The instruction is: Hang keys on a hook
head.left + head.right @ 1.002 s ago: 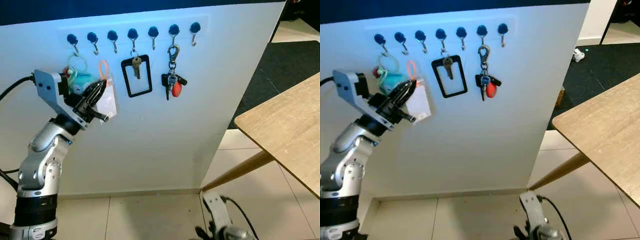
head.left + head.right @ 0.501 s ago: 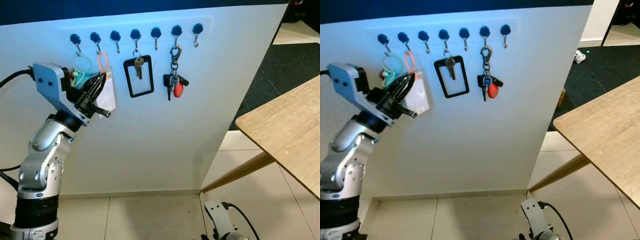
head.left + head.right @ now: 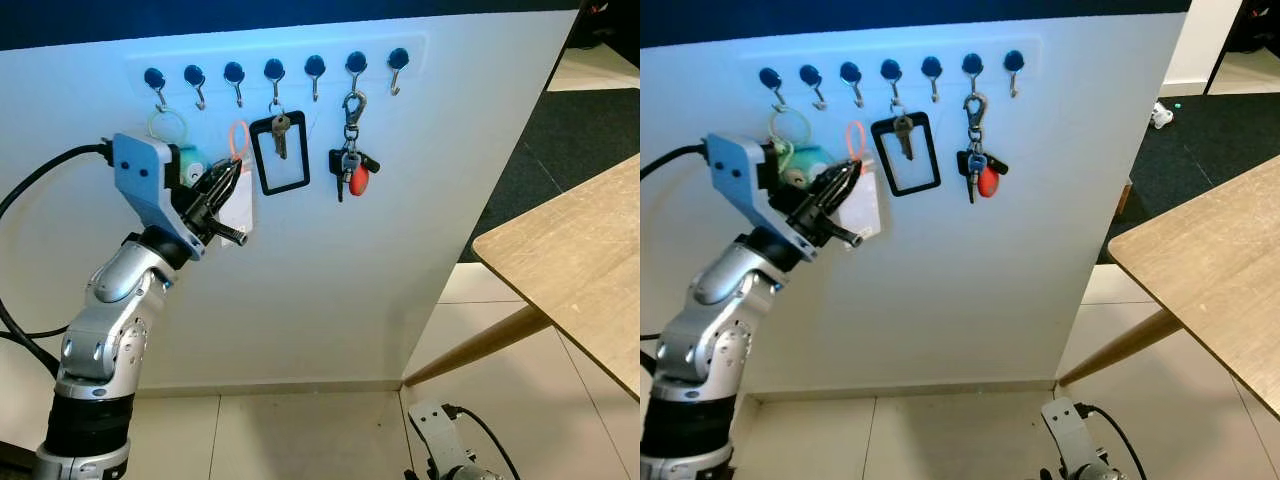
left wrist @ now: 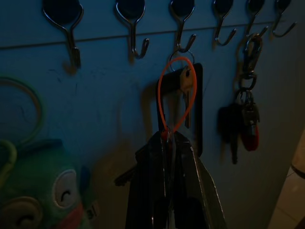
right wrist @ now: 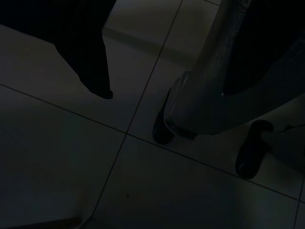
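White wall panel (image 3: 330, 280) ahead, tiled floor below, corner of a wooden counter (image 3: 580, 270) off to the right. Across the top of the panel, a row of blue-capped hooks (image 3: 275, 75).

Already hanging: a green ring with a plush toy (image 3: 168, 128) on the leftmost hook, a black frame with a key (image 3: 279, 150) on the fourth, a bunch with a red fob (image 3: 352, 170) on the sixth.

Left claw (image 3: 225, 188) raised against the panel, fingers clamped on the keys (image 4: 164, 102), pinching the base of the orange loop with a white tag (image 3: 238, 205) dangling behind. Loop top just under the third hook (image 4: 182, 26), near but apparently not yet over it. So, by judgement: carried and aligned, hooking and release left.

No legible writing or brand anywhere; tag too small to read.

Right claw (image 3: 1070, 465) idle near the floor; fingers' state cannot be told.
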Robot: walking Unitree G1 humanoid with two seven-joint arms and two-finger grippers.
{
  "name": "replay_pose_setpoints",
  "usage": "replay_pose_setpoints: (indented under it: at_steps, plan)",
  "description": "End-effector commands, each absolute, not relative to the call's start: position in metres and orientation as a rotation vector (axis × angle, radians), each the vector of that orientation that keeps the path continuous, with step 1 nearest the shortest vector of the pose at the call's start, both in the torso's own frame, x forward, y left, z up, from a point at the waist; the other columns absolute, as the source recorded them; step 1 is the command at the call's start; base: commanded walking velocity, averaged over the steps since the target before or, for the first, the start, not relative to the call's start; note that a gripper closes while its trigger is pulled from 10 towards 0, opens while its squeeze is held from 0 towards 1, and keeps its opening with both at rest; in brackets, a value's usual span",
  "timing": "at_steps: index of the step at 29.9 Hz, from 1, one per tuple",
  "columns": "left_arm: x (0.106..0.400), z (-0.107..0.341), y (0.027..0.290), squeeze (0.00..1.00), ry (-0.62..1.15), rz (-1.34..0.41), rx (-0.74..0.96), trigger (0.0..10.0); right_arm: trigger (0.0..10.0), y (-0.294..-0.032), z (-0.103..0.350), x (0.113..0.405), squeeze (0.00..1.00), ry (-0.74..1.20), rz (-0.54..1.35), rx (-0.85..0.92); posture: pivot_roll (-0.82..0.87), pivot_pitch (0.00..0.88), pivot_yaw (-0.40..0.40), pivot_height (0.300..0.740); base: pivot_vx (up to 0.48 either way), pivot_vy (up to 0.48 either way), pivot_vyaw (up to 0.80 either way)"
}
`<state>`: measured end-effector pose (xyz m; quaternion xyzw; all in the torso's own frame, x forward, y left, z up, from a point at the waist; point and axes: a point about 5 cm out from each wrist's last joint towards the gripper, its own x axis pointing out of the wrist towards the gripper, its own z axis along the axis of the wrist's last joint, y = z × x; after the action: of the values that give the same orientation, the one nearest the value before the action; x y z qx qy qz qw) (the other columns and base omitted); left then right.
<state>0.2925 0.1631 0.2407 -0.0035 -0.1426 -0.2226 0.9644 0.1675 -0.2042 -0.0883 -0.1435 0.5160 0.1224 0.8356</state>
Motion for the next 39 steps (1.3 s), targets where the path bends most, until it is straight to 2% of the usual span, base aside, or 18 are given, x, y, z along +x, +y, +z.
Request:
replay_pose_setpoints:
  at_steps: [1, 11, 39]
  plan:
    - [0.296, 0.241, 0.16, 0.0, -0.273, -0.42, -0.006, 10.0, 10.0, -0.205, -0.1, 0.138, 0.0, 1.2, 0.274, -0.311, -0.05, 0.079, 0.071, 0.74, 0.0, 0.0, 0.0]
    - [0.306, 0.242, 0.165, 0.0, -0.256, -0.332, -0.011, 10.0, 10.0, -0.207, -0.1, 0.138, 0.0, 1.202, 0.27, -0.31, -0.05, 0.078, 0.077, 0.74, 0.0, 0.0, 0.0]
    - [0.311, 0.253, 0.161, 0.0, -0.284, -0.317, 0.035, 10.0, 10.0, -0.209, -0.097, 0.147, 0.0, 1.198, 0.262, -0.302, -0.05, 0.08, 0.084, 0.74, 0.0, 0.0, 0.0]
